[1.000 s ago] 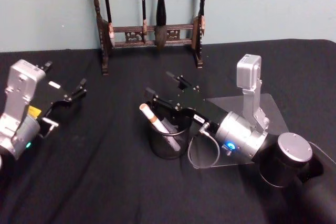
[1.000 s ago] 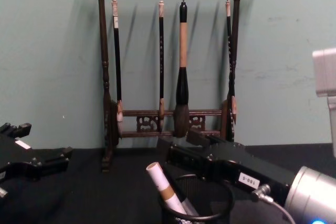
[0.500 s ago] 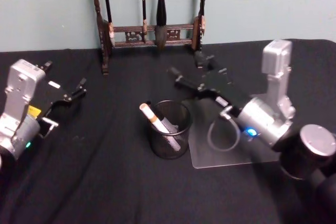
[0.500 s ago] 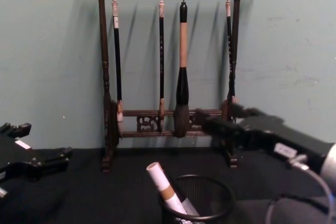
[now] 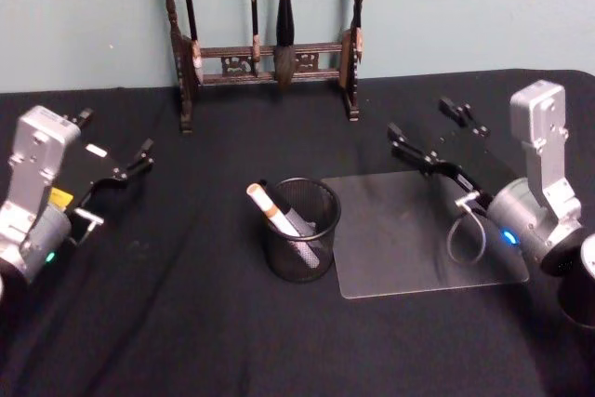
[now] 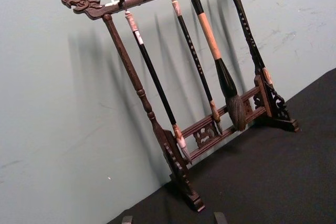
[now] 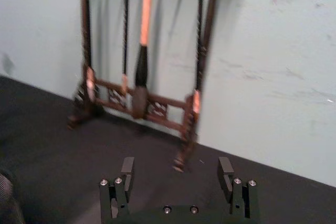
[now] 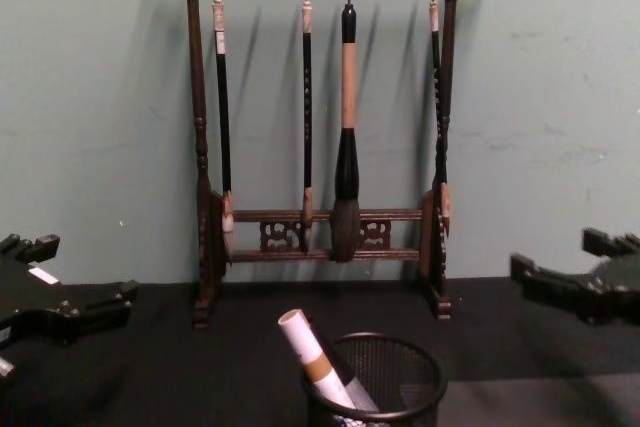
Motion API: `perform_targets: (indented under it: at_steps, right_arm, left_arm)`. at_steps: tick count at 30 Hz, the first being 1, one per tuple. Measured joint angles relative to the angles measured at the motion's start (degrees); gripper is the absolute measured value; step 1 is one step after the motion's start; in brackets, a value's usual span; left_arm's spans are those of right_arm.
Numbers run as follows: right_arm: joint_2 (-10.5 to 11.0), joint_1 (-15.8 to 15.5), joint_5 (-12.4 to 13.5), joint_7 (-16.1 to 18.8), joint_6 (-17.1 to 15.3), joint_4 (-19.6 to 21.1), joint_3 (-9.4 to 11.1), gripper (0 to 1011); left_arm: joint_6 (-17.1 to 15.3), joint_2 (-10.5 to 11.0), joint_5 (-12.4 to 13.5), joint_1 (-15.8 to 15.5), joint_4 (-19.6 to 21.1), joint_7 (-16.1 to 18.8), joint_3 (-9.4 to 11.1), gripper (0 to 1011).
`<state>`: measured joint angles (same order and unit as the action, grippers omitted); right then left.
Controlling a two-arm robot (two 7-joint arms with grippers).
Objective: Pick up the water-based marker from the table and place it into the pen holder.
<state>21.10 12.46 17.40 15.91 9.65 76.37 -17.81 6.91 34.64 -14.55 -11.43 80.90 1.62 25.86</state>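
I found the water-based marker point(image 5: 282, 224) already standing in the pen holder point(image 5: 299, 230), leaning against the rim on the left with its white end poking above the mesh. My right tool point(image 5: 435, 138) hung over the far edge of the clear mat point(image 5: 418, 230), to the right of the holder and well apart from it, jaws spread and holding nothing. My left tool point(image 5: 113, 148) sat parked over the left side of the worktop point(image 5: 186, 323), also spread and empty.

I judged the marker to be light, stiff and smooth-barrelled, so somewhat slippery; if I had to take it again, I would grip across the barrel near the exposed upper end, squarely, so it would not twist out. The mesh holder looked light enough to tip if nudged.

By count: one marker, one pen holder, one mat, and one brush rack point(image 5: 270, 34) at the back carrying four hanging brushes.
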Motion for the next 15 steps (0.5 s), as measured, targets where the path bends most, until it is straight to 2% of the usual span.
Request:
perform_targets:
  at_steps: [8,15]
  right_arm:
    - [0.5,-0.6,-8.5,-4.9,2.3,-2.9,-0.5,1000]
    - [0.1,-0.7,-10.8,-5.8,2.8,-4.1,-0.5,1000]
  left_arm:
    - [0.0,0.0,0.0,0.0,0.0,0.0,0.0,1001]
    - [0.0,0.0,0.0,0.0,0.0,0.0,0.0,1001]
